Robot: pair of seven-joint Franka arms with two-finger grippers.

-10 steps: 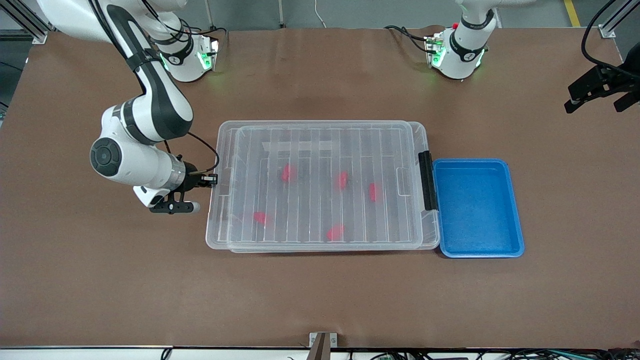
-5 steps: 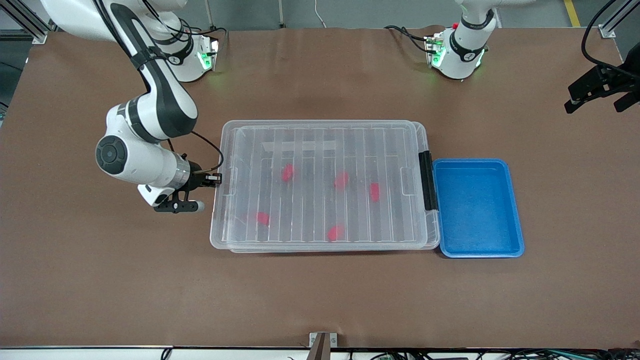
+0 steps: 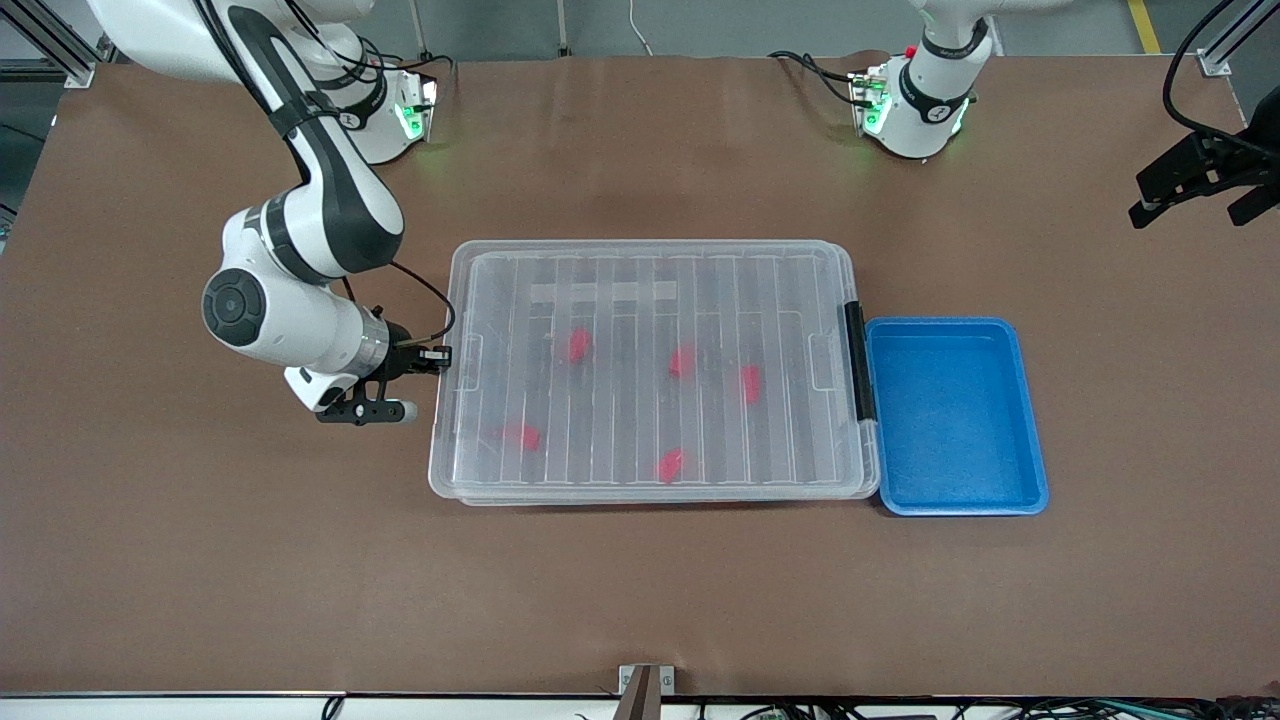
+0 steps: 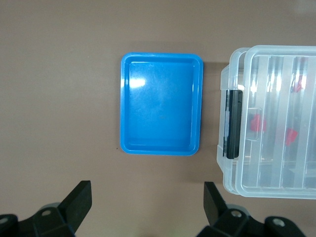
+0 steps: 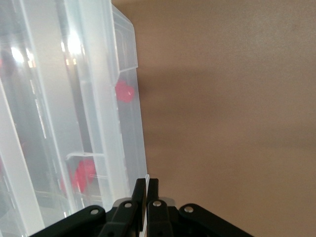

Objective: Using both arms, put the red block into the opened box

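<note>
The right pincer [image 3: 440, 356], fingers pressed together, touches the lidded box [image 3: 655, 370] at its short end. The left pincer [image 3: 1190, 185] hangs open over the worktop's [image 3: 640, 590] edge.

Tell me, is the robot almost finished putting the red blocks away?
Nearly. Five red blocks already lie inside the box, and its clear lid sits on top. The right gripper, fingers shut, is at the box's short edge. The left gripper waits, open. The blue tray holds nothing.
</note>
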